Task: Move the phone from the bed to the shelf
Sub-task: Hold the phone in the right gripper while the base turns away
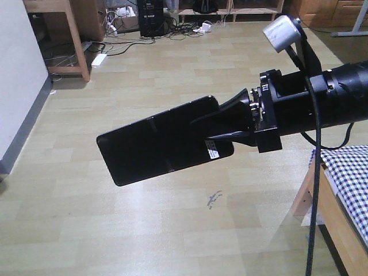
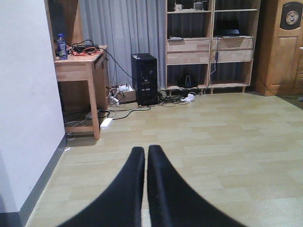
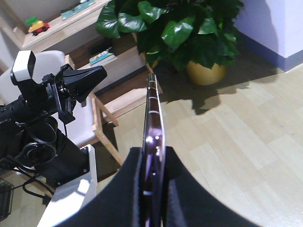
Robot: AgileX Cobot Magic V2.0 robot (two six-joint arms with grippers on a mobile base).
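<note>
While the right hand [image 1: 210, 127] is squeezing the phone [image 1: 155, 141] by one end, the job looks like carrying it to the shelf [image 2: 189, 52].
The phone is sticking out tilted in the air over the wooden floor [image 1: 144, 230], off the bed [image 1: 351, 172], so the hand should be holding tight and going slowly. The left hand [image 2: 146, 158] is pinching shut on nothing. Across the room, the shelf is standing against the far wall, and a desk [image 2: 78, 64] is sitting nearby.
</note>
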